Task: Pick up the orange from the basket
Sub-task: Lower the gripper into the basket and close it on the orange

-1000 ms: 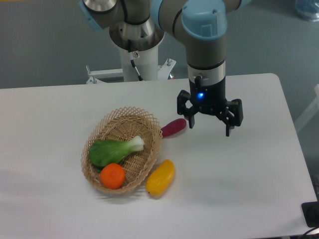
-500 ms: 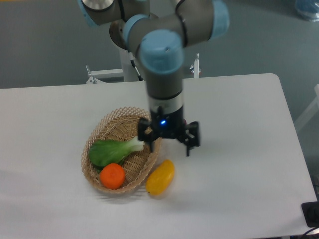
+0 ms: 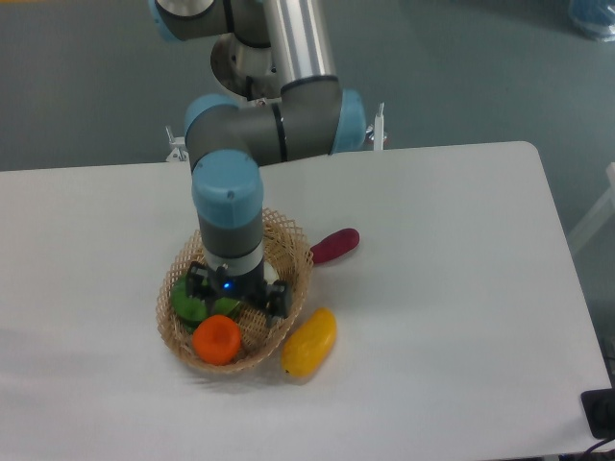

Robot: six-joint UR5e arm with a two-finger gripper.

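Sitting at the lower end of the basket [image 3: 294, 252], left of frame centre, the orange [image 3: 217, 339] shows a round, slightly flattened outline with no clear long axis, so no pointing direction can be told. It rests just inside the woven rim nearest the bottom of the frame. The basket itself is oval, its long axis running from lower left to upper right.

The gripper [image 3: 236, 300] hangs over the basket just above the orange in the picture, its 2 fingers spread wide with open space between them, holding nothing. A blue light glows on its body. Part of a green leafy vegetable [image 3: 184, 298] shows behind the fingers, mostly hidden by the arm.

A yellow fruit [image 3: 309, 342] lies on the white table [image 3: 461, 288] just beside the basket's lower right rim, tilted toward upper right. A dark red item [image 3: 333, 246] lies near the basket's upper right rim.

No writing or labels can be read.
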